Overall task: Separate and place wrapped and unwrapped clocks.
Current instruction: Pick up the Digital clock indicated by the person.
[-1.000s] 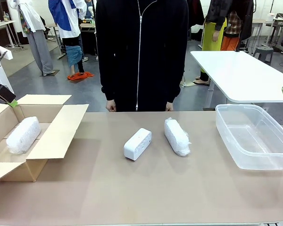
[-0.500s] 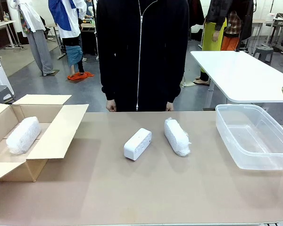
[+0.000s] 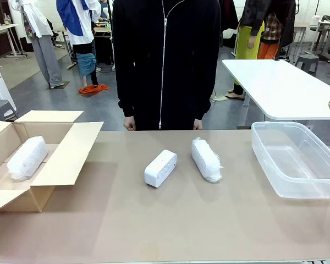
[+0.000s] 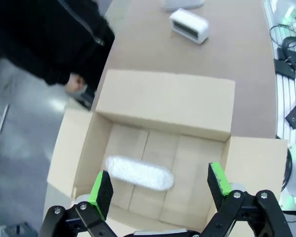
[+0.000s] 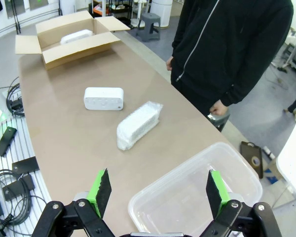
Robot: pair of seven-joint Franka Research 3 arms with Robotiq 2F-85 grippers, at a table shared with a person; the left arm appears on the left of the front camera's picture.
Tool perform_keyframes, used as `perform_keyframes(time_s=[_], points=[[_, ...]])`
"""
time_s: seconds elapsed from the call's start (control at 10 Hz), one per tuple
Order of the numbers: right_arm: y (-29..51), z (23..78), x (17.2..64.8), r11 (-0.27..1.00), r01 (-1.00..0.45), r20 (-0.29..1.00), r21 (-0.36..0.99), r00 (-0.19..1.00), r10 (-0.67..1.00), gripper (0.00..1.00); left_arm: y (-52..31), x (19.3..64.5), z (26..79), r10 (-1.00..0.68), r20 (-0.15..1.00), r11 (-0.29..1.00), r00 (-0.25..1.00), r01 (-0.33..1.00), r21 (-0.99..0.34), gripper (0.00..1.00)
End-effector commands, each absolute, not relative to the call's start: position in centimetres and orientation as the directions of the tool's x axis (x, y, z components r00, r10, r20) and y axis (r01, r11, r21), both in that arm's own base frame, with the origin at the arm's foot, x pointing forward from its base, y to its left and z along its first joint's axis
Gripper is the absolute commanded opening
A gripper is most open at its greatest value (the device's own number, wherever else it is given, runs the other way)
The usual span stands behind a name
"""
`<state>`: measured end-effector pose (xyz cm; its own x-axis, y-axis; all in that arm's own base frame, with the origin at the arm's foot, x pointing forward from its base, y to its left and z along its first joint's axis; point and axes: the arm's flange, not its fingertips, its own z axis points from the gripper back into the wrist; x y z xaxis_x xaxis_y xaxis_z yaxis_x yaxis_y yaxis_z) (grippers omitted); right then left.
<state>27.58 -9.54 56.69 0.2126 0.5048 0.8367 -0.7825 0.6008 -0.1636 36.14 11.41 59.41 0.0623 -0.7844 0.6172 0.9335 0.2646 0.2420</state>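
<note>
Left gripper [image 4: 159, 181] drawn back, above box [image 4: 165, 101]

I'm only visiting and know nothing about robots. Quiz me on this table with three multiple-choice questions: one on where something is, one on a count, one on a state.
1. One wrapped clock lies apart from the others. Where?
A) in the cardboard box
B) on a shelf
C) on the floor

2. How many clocks lie on the bare table, between the box and the clear tub?
A) one
B) two
C) three

3. What state is the robot's left hand in?
A) shut on a clock
B) open, holding nothing
C) shut on a box flap

Answers:
1 A: the bundle rests on the box's floor.
2 B: a bare white clock and a second wrapped clock lie side by side mid-table.
3 B: its green-padded fingers stand wide apart above the box.
</note>
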Motion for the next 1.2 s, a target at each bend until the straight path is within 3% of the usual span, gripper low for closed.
perform_keyframes(time_s=[0.0,0.3,0.5,1.1], points=[[-9.5,56.6,27.9,0.584,-0.795,0.846,-0.161,0.194,0.496,1.0,11.6,38.5,59.5,-0.717,0.697,0.177,-0.001,0.967,0.184,1.0],[-9.5,56.6,27.9,0.584,-0.795,0.846,-0.161,0.194,0.496,1.0,12.4,41.2,58.3,-0.707,0.707,0.162,0.021,0.978,0.133,1.0],[-9.5,56.6,27.9,0.584,-0.795,0.846,-0.161,0.194,0.496,1.0,12.8,42.1,57.3,-0.758,0.645,0.205,0.093,0.974,0.101,1.0],[-9.5,56.6,27.9,0.584,-0.795,0.846,-0.161,0.194,0.496,1.0,13.6,42.4,57.6,-0.832,0.541,0.217,0.121,0.969,0.117,1.0]])
